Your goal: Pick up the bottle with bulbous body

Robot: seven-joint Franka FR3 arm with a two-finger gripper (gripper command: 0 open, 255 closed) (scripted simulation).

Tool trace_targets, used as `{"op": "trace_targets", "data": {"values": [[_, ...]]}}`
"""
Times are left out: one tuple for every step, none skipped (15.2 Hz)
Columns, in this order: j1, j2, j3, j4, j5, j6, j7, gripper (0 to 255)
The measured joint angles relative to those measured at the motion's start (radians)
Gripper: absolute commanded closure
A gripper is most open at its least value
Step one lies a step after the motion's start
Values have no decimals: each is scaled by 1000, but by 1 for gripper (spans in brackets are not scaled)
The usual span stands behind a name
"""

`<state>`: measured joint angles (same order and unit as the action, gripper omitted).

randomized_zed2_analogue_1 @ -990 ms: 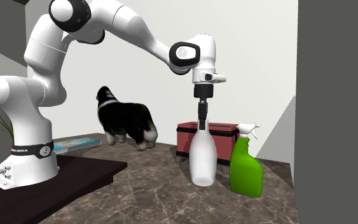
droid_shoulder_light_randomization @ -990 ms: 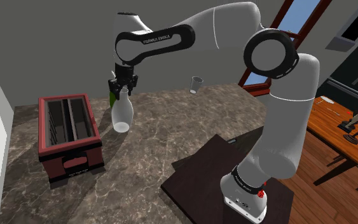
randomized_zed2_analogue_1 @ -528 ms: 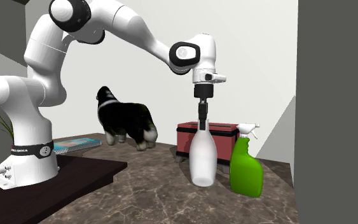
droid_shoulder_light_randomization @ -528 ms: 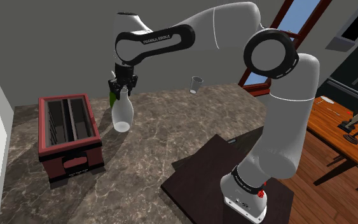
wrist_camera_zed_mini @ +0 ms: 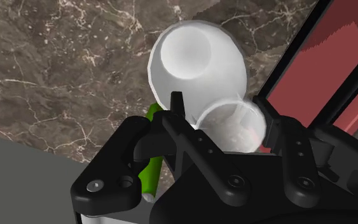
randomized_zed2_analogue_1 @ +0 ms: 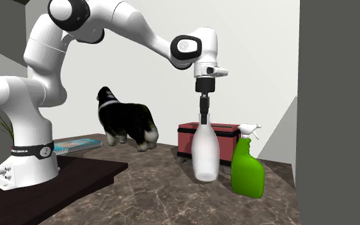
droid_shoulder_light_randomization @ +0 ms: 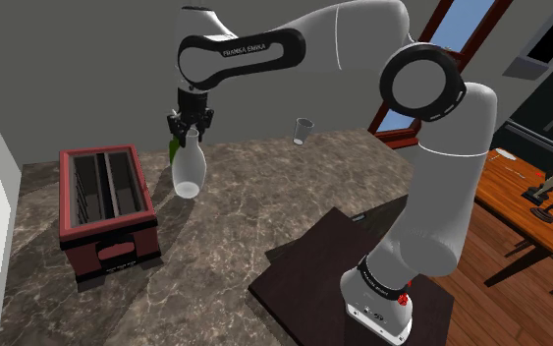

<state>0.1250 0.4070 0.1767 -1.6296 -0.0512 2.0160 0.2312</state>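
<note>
Over the table (droid_shoulder_light_randomization: 294,197), the hand (droid_shoulder_light_randomization: 192,133) is gripping the white bottle (droid_shoulder_light_randomization: 189,172) by its neck, upright beside a green spray bottle (randomized_zed2_analogue_1: 247,169) — apparently just clear of the top, so only more lift is looking necessary.

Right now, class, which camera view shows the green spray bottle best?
The second exterior view: the green spray bottle stands whole, trigger included, beside the white bottle. The shoulder view gives a green sliver behind the gripper; the wrist view, a green strip beside it.
</note>
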Motion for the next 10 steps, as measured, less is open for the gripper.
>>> {"op": "trace_targets", "data": {"values": [[-1,-9,1,2,2,-11,-1,255],[-1,-13,1,9,2,-22,-1,255],[1,-13,2,23,2,-35,1,255],[1,-15,2,31,3,-47,0,255],[0,-21,2,38,4,-59,0,255],[1,-23,3,48,5,-71,0,255],[2,-26,4,56,5,-82,2,255],[1,-29,4,66,6,-94,-1,255],[1,-33,4,72,6,-105,0,255],[2,-37,5,77,7,-113,1,255]]}}
